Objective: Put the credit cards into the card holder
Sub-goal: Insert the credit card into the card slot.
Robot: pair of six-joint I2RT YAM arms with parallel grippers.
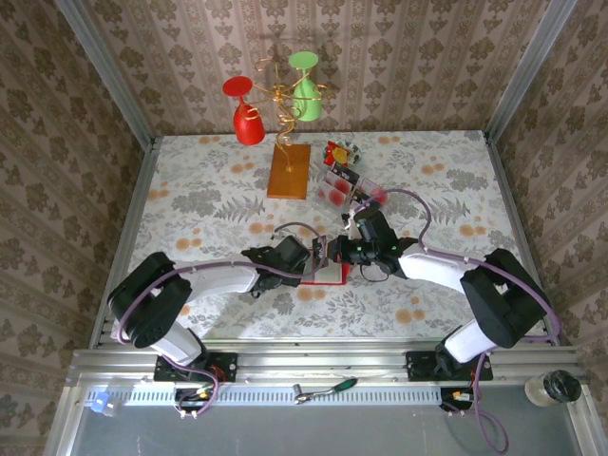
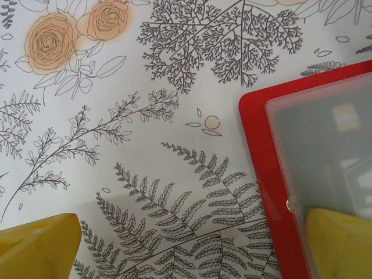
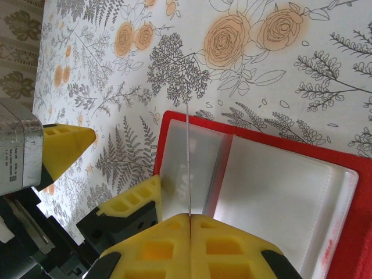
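Note:
The card holder [image 3: 279,192] [image 1: 334,275] lies open on the flowered tablecloth, red with clear plastic pockets, and sits between the two grippers. My right gripper [image 3: 190,216] is shut on one credit card [image 3: 188,157], seen edge-on as a thin line standing over the holder's left pocket. My left gripper [image 2: 189,250] is open. One of its yellow fingers [image 2: 340,244] rests on the holder's [image 2: 261,151] plastic pocket, the other on the cloth. More credit cards [image 1: 334,190] lie further back on the table.
An orange-brown wooden slab [image 1: 289,171] with a gold wire stand holds a red glass [image 1: 247,119] and a green glass [image 1: 305,95] at the back. A small crinkled wrapper [image 1: 338,152] lies beside the cards. A metal rail runs along the near edge.

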